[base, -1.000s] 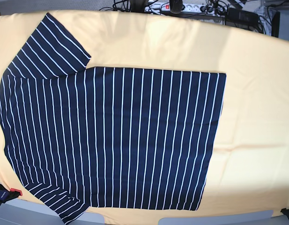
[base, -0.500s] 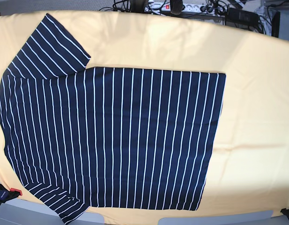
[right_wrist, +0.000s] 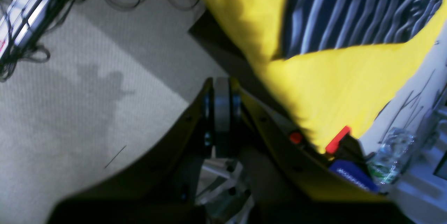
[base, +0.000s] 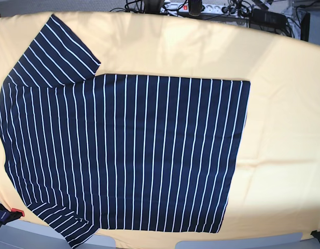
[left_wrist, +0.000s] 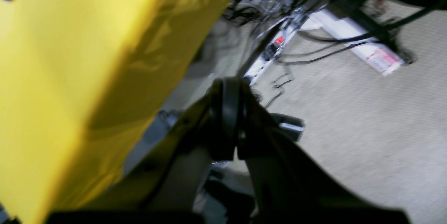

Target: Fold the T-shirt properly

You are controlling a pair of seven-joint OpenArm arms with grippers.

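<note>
We noted the large dark navy short-sleeved T-shirt with thin white stripes (base: 123, 150) lying flat and unfolded on the plain yellow-orange cloth (base: 284, 129) that covers the worktop, both sleeves spread, the lower sleeve hanging slightly past the near edge. No fold was yet made; we judged the task to be at its very start.

Neither arm appeared in the base view. The left jaws (left_wrist: 228, 119) were clenched on nothing, hanging beside the worktop's draped edge with the grey carpet floor (left_wrist: 349, 129) and a white power strip (left_wrist: 272, 51) beyond them; only a small bit of the shirt showed, in that view's top left corner, so it lay well apart from these jaws. The right jaws (right_wrist: 221, 112) were likewise clenched and empty, out past the worktop's corner, with a striped edge of the shirt up and to their right, apart from them. A red-handled clamp (right_wrist: 335, 140) sat near that corner, just right of the jaws.

Risks, as we judged them:
- Both jaws start above the worktop level, out past its edge; coming in too low could snag the hanging cloth and drag it, wrinkling or shifting the shirt.
- The right jaws could catch the clamp on the way in.
- The jaws must release before pinching; a pinch too deep would take cloth together with shirt, so the fold would lift the covering too.
- The overhanging sleeve could slide off if tugged.
- Uneven lifts by the two arms would skew the fold line.
</note>
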